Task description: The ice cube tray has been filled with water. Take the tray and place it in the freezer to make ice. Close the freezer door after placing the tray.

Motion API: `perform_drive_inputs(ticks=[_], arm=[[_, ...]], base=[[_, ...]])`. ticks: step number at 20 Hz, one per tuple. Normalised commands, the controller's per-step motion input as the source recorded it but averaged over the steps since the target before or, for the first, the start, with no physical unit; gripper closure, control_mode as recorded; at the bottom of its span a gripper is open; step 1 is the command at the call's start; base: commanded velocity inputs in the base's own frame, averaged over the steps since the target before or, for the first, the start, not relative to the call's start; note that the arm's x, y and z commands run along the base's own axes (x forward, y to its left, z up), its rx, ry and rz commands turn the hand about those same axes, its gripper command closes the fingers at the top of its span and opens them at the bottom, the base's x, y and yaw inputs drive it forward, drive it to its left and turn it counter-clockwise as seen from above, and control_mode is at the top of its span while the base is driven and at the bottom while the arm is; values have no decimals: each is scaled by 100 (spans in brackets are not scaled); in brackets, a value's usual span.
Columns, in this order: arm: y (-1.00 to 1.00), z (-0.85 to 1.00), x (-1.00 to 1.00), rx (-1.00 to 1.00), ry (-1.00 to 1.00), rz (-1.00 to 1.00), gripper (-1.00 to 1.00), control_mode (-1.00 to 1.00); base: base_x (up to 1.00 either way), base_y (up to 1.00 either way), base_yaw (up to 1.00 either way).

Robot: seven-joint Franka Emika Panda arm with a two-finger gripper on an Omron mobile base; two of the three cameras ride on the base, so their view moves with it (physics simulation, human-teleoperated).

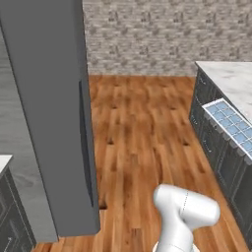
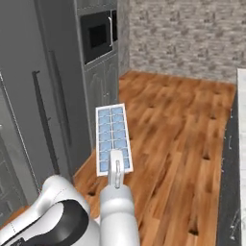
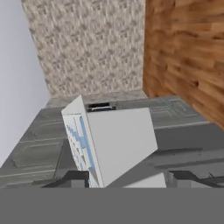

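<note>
Your gripper held the ice cube tray by its near end, above open wood floor; water filled its cells. The freezer door stood at nine o'clock.

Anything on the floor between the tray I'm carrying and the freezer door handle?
Nothing: in the right base view the ice cube tray, gripped at its near end by the gripper, is separated from the freezer door only by bare wood floor.
</note>
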Motion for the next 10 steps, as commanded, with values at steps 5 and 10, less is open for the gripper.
perform_drive_inputs(ticks=[5,10], arm=[[0,0,0,0,0,0,100,100],[0,0,0,0,0,0,100,100]], base=[[100,-8,33],[97,-16,52]])
